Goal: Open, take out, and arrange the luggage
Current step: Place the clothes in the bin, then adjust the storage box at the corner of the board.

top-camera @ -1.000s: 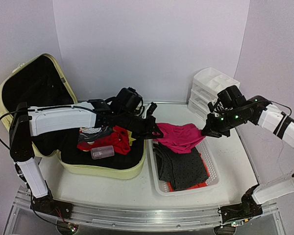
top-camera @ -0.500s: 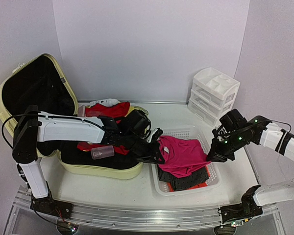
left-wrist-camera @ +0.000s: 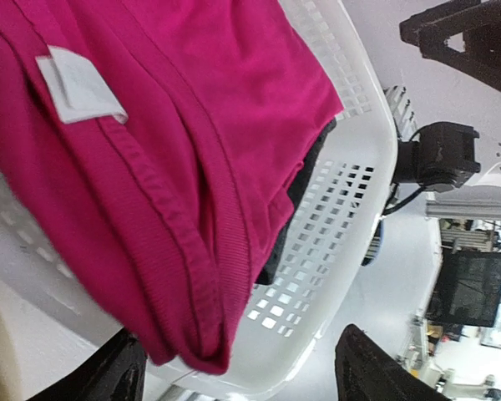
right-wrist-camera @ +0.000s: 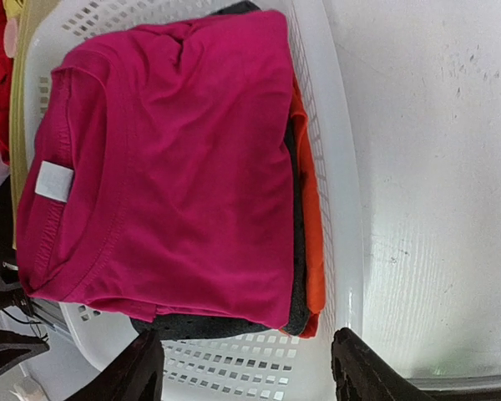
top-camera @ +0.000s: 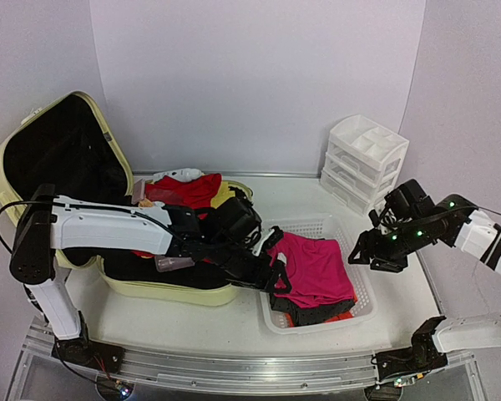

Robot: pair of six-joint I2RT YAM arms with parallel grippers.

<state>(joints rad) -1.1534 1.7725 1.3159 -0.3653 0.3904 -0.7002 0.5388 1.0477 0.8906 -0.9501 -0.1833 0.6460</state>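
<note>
Nearest the arm bases, the left gripper (top-camera: 275, 266) hangs low at the near-left corner of the white mesh basket (top-camera: 361, 294), its jaws spread wide. The folded hem of a pink shirt (left-wrist-camera: 192, 109) droops over the basket wall just ahead of the fingers (left-wrist-camera: 117, 376) and nothing is pinched. A white label (left-wrist-camera: 79, 83) on the shirt sits further ahead of this claw. The right gripper (top-camera: 371, 256) hovers just outside the basket's right wall, also spread, with only the mesh rim and bare table (right-wrist-camera: 434, 167) beneath it and nothing between its jaws. Ahead of that claw the pink shirt lies flat on top of the pile, over a dark grey garment (right-wrist-camera: 225, 327) and an orange one (right-wrist-camera: 314, 242) at the edge. The luggage (top-camera: 192, 292) lies directly behind and to the left of the left gripper, touching the basket's left side. It is open, its black-lined lid (top-camera: 58, 146) propped upright at the far left, and a red garment (top-camera: 188, 190) is heaped at its far edge. Beyond the right gripper, near the back wall, stands a white drawer organizer (top-camera: 366, 159).
</note>
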